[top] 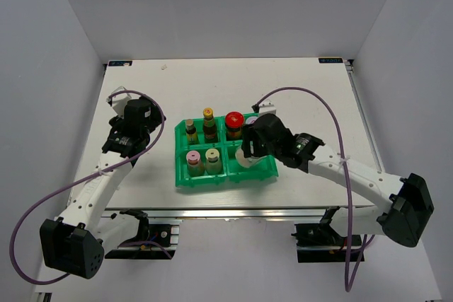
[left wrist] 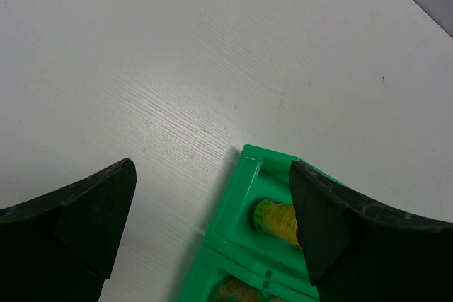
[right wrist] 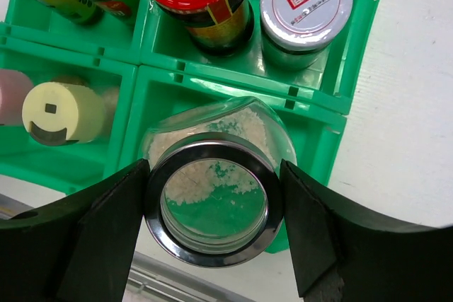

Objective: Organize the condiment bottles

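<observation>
The right fingers (right wrist: 117, 228) are pinching a jar (right wrist: 212, 132) in the tray's (right wrist: 333, 97) near right part. I think they need to let go next. The left fingers (left wrist: 99, 210) are spread over the table (left wrist: 177, 68).

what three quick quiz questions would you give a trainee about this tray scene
1. True or false: the left claw holds a bottle.
2. The right claw grips the silver-rimmed powder jar at which compartment of the green tray? A far-left, B near-right, C near-left.
3. How many bottles stand in the near-left compartment?

Key
1. False: it is open and empty beside the tray.
2. B.
3. Two: the pink-capped bottle and the cream-capped bottle.
</observation>
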You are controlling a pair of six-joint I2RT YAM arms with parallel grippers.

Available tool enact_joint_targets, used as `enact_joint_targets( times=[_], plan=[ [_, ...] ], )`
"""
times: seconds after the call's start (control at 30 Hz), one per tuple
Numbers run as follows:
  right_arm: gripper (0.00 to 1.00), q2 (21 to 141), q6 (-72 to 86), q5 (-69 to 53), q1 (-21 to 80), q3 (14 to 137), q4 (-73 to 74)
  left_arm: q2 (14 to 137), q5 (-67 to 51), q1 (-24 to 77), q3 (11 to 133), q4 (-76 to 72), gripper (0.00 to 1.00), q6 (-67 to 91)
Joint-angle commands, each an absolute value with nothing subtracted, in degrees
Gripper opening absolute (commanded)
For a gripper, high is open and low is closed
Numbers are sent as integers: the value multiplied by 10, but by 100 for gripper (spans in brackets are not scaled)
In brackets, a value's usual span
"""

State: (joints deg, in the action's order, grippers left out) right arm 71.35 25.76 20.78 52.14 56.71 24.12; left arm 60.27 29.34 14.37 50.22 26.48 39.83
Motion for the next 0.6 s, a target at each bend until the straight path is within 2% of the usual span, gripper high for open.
enact_joint_targets(
  times=[0.0,0.13,0.33,0.57],
  plan=[
    [0,715,294,254,533,585,194,587,295,141,499,254,98,395],
    [0,717,361,350,559,591,221,587,293,141,500,255,98,394],
    [0,738,432,378,565,600,271,587,290,141,500,254,98,394],
    [0,751,480,354,567,568,210,590,287,142,501,254,98,394]
  ],
)
